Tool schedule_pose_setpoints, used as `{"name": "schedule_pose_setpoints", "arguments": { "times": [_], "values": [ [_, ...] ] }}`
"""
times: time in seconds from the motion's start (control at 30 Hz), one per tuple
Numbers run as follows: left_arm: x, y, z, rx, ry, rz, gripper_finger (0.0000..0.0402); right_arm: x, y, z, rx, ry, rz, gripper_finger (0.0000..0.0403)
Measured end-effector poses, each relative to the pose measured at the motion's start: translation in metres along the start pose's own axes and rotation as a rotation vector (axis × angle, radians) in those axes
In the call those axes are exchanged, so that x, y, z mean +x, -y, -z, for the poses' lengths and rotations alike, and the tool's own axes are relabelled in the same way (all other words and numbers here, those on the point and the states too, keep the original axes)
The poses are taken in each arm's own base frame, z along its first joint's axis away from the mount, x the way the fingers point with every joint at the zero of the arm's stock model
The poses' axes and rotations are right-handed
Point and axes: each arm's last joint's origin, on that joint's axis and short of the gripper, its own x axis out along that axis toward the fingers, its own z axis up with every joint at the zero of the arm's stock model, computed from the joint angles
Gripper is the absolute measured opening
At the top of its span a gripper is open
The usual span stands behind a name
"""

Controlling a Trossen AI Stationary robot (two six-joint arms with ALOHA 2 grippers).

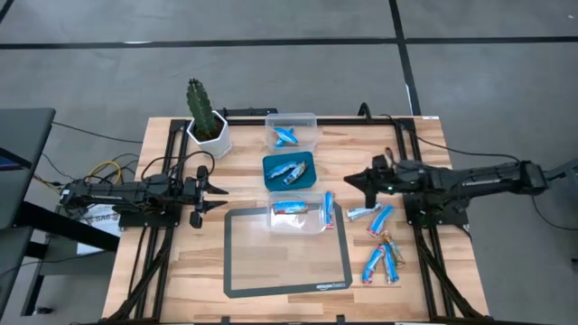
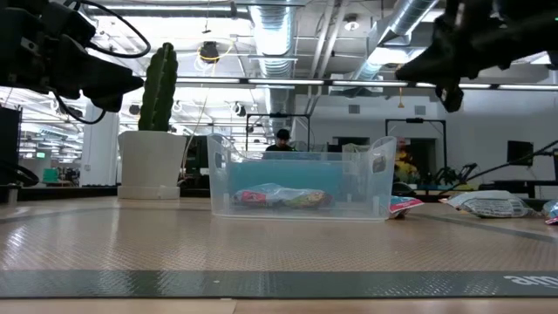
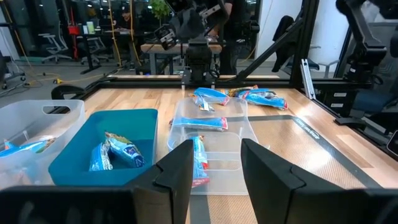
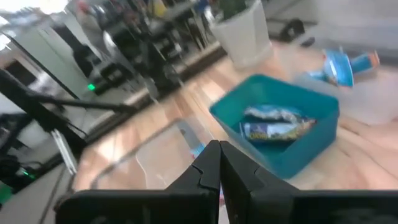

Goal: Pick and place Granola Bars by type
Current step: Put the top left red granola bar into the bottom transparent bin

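Granola bars in blue wrappers lie loose on the table's right side (image 1: 381, 219), with a brownish one among them (image 1: 388, 244). One blue bar (image 1: 327, 209) lies beside the near clear container (image 1: 298, 217), which holds a red-and-blue bar (image 3: 199, 158). The teal container (image 1: 289, 170) holds bars (image 4: 277, 130), and the far clear container (image 1: 291, 131) holds blue ones. My left gripper (image 1: 212, 191) is open and hovers left of the containers. My right gripper (image 1: 349, 181) is shut on nothing and hovers right of the teal container, above the table.
A potted cactus (image 1: 206, 117) stands at the far left of the table. A dark-framed mat (image 1: 287, 262) lies in the near middle, under the near clear container. Metal frame rails run along both sides (image 1: 424, 262). A person (image 2: 282, 139) shows in the room behind.
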Motion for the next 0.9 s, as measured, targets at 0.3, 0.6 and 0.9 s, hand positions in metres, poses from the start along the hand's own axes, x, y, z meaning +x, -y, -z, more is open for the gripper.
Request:
{"name": "schedule_pose_setpoints", "arguments": {
  "times": [0.3, 0.6, 0.9],
  "values": [
    [0.0, 0.0, 0.0, 0.0, 0.0, 0.0, 0.0128, 0.024, 0.004, 0.004, 0.124, -0.325, 0.255, 0.0],
    [0.0, 0.0, 0.0, -0.002, 0.0, 0.0, 0.0128, 0.041, 0.009, 0.018, 0.295, -0.431, 0.337, 0.0],
    [0.0, 0.0, 0.0, -0.002, 0.0, 0.0, 0.0128, 0.052, 0.009, 0.034, 0.289, -0.519, 0.374, 0.0061]
  ]
}}
